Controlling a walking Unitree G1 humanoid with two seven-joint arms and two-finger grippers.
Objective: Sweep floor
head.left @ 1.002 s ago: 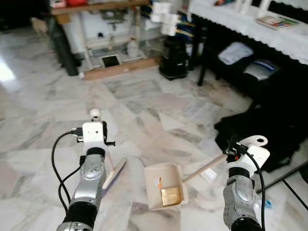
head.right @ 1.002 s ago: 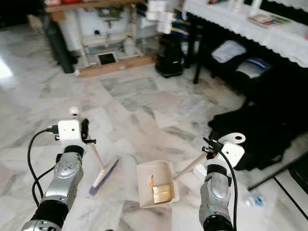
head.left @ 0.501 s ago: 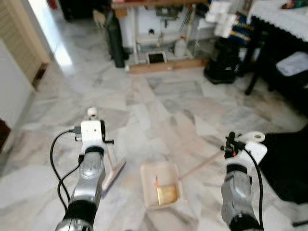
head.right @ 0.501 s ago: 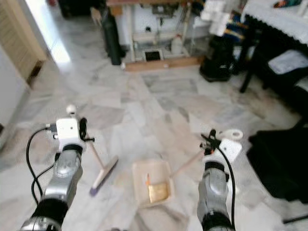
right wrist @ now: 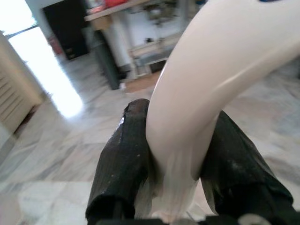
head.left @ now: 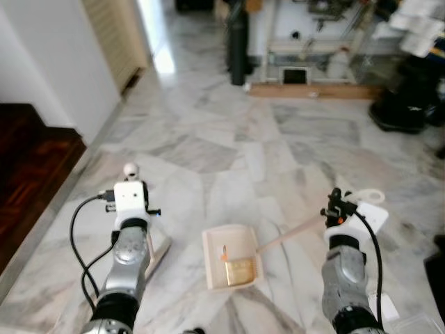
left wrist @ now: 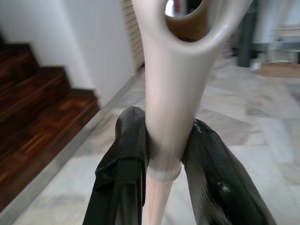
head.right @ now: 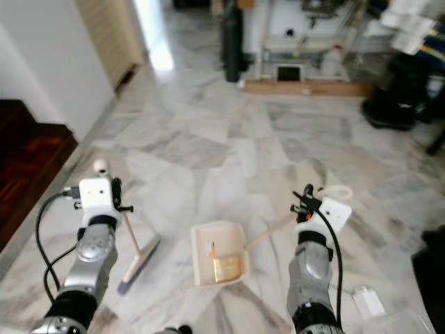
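Observation:
My left gripper (left wrist: 164,154) is shut on the cream handle of a broom (head.right: 131,236), just below its looped end. The broom slants down from that hand, and its head (head.right: 140,257) rests on the marble floor in front of my left arm. My right gripper (right wrist: 176,159) is shut on the long handle of a cream dustpan (head.left: 231,256). The pan lies flat on the floor between my arms. Inside it are a yellowish piece of litter (head.left: 238,272) and a small orange scrap (head.left: 224,255).
Dark wooden stairs (head.left: 28,160) and a white wall (head.left: 49,62) stand on the left, with a louvred door (head.left: 118,28) beyond. A dark cylinder (head.left: 238,38), a low wooden shelf unit (head.left: 313,87) and black objects (head.left: 407,104) line the far side. Open marble floor (head.left: 208,146) lies ahead.
The camera has swung left: the stairs and wall have come into view and the black bags on the right have partly left it. Both grippers keep their holds.

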